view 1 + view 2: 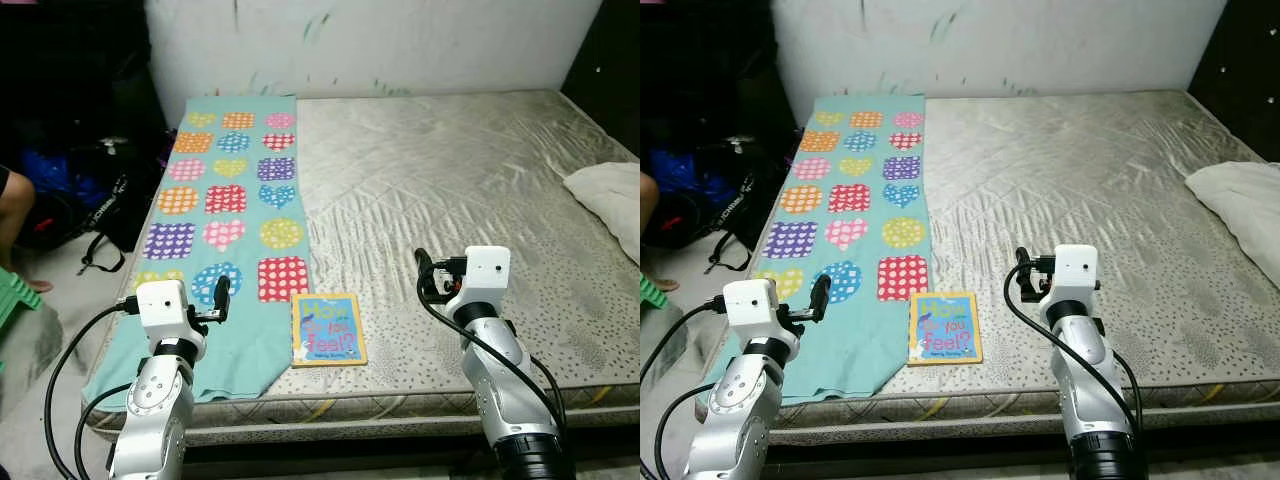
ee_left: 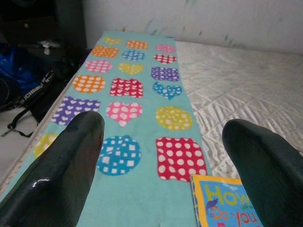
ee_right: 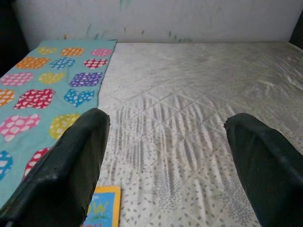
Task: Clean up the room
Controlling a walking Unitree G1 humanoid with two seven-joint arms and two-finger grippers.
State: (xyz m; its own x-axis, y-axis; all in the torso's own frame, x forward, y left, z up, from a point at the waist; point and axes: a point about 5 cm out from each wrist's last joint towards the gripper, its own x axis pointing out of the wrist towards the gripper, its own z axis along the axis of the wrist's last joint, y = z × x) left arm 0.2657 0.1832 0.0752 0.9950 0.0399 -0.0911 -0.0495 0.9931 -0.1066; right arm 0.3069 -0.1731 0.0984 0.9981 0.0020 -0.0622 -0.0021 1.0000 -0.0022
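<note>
The book [image 1: 328, 329], a thin glossy square with a yellow border and blue cover, lies flat near the mattress [image 1: 470, 190] front edge, its left side just overlapping the teal cloth [image 1: 225, 220] patterned with dotted hearts and squares. From the book, the left pincer [image 1: 221, 298] hovers at about nine o'clock and the right pincer [image 1: 424, 272] at about two o'clock, both spread wide and empty. Likely the book is picked first; being so flat on soft quilted fabric, a finger should slide under an edge. A white pillow [image 1: 610, 200] sits at the far right.
</note>
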